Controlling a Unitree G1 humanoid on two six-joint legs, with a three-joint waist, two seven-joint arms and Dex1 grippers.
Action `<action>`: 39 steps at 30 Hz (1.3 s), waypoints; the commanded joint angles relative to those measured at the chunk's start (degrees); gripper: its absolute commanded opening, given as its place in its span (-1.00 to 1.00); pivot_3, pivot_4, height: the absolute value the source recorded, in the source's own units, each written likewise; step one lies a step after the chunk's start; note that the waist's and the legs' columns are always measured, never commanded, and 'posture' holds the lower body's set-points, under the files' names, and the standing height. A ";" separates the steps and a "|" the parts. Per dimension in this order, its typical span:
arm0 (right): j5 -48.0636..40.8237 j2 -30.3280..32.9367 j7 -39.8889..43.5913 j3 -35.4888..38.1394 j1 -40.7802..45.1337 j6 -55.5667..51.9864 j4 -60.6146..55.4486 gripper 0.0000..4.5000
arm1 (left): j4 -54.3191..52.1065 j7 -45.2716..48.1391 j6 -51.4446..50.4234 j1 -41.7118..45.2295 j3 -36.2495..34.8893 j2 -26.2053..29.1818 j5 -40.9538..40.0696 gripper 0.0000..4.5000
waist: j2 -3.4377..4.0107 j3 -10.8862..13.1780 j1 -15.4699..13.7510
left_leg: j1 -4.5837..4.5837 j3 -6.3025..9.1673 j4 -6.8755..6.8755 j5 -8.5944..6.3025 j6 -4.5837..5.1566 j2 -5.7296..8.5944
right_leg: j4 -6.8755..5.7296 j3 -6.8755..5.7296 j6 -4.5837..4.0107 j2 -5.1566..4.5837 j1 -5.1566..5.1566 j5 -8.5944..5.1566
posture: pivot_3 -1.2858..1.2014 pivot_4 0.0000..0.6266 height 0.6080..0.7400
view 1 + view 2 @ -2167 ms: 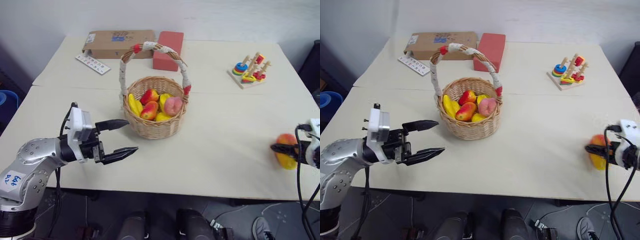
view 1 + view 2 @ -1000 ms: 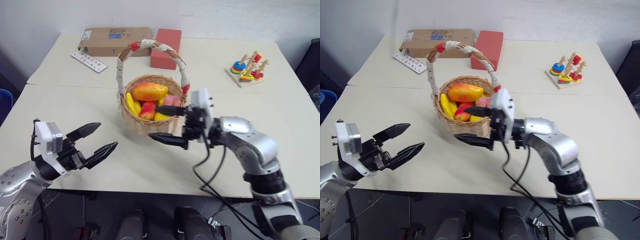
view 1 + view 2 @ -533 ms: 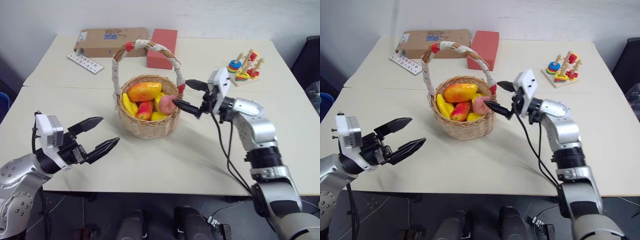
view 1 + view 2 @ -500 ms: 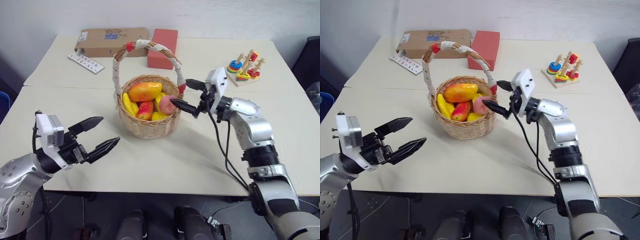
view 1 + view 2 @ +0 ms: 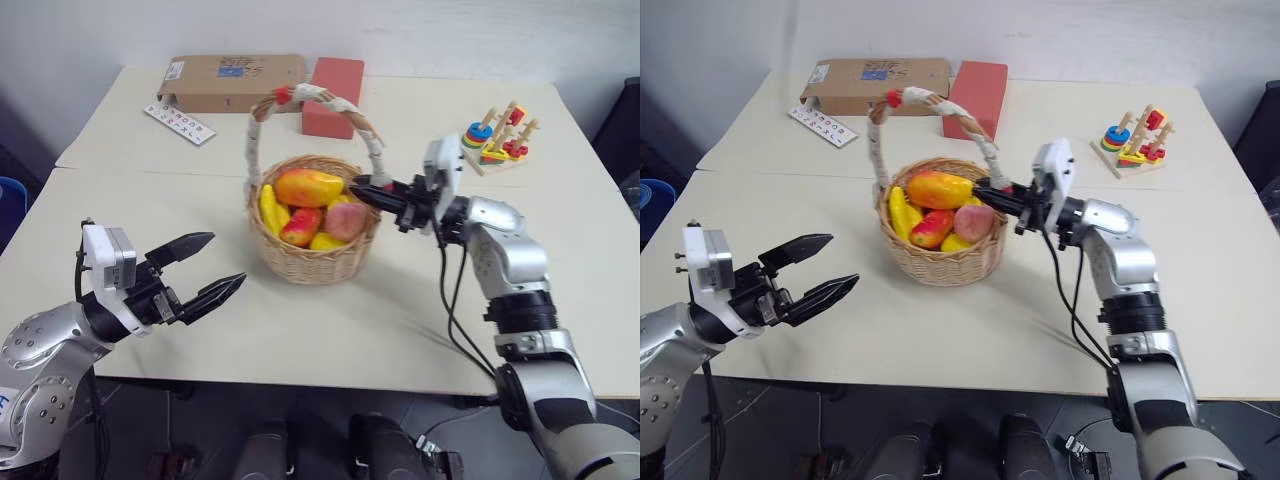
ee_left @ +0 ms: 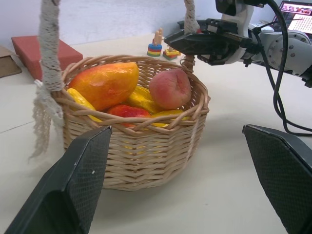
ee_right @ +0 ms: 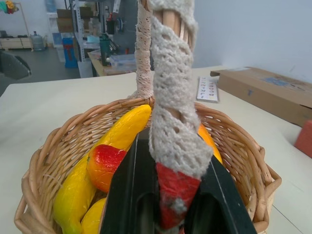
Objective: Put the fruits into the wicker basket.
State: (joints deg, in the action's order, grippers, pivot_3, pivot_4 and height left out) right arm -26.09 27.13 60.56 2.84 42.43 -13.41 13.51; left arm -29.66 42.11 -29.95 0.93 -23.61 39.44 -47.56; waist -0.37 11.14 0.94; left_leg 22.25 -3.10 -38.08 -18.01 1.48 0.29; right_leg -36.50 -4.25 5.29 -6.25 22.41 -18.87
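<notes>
Standing in the middle of the pale surface (image 5: 480, 330), the basket (image 5: 315, 262) holds all the fruit. Its tall handle (image 5: 330, 100) arches over it, wrapped in white with red bands.

The right end effector (image 5: 368, 190) reaches in from the right side of the basket, just above the rim, where the handle meets the rim. In the right wrist view the red-banded lower part of the handle stands between the two black fingers (image 7: 129, 195), and they are clenched on it. The left end effector (image 5: 225, 260) hangs over the surface to the left of the basket, near it but apart from it. Its fingers are spread wide and hold nothing.

At the far edge lie a flat cardboard box (image 5: 230, 80) and, just beside it, a red block (image 5: 330, 82). A narrow printed card (image 5: 180, 123) lies in front of the box. The ring toy (image 5: 497, 135) stands at the far right, well apart from the basket.

Inside the basket, the mango (image 5: 308, 186) lies on top of the pile, at the far side, just left of the right fingertips. The peach (image 5: 346, 220) sits at the right side, below those fingertips and very near them; I cannot tell if it touches them. Yellow bananas (image 5: 268, 208) lean at the left wall.
</notes>
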 commanded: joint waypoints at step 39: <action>-1.12 19.02 10.71 32.41 -62.20 16.76 -21.22 0.85 | 12.73 12.95 18.68 -13.39 4.64 1.22 19.43 1.00 | 0.05 0.02 -0.89 | -0.33 -0.46 0.11 -0.04 0.08 -0.22 | 0.53 0.30 0.09 0.21 -0.25 0.04 | 0.03 -0.52 1.00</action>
State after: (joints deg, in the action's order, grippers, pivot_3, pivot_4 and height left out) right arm -28.38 45.36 63.05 38.13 -18.38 -4.51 -5.86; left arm -16.97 53.70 -15.47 -10.70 -17.56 40.66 -30.23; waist -0.31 11.15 0.05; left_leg 21.73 -3.57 -37.94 -18.13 1.55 0.04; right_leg -35.90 -3.94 5.37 -6.03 21.98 -18.83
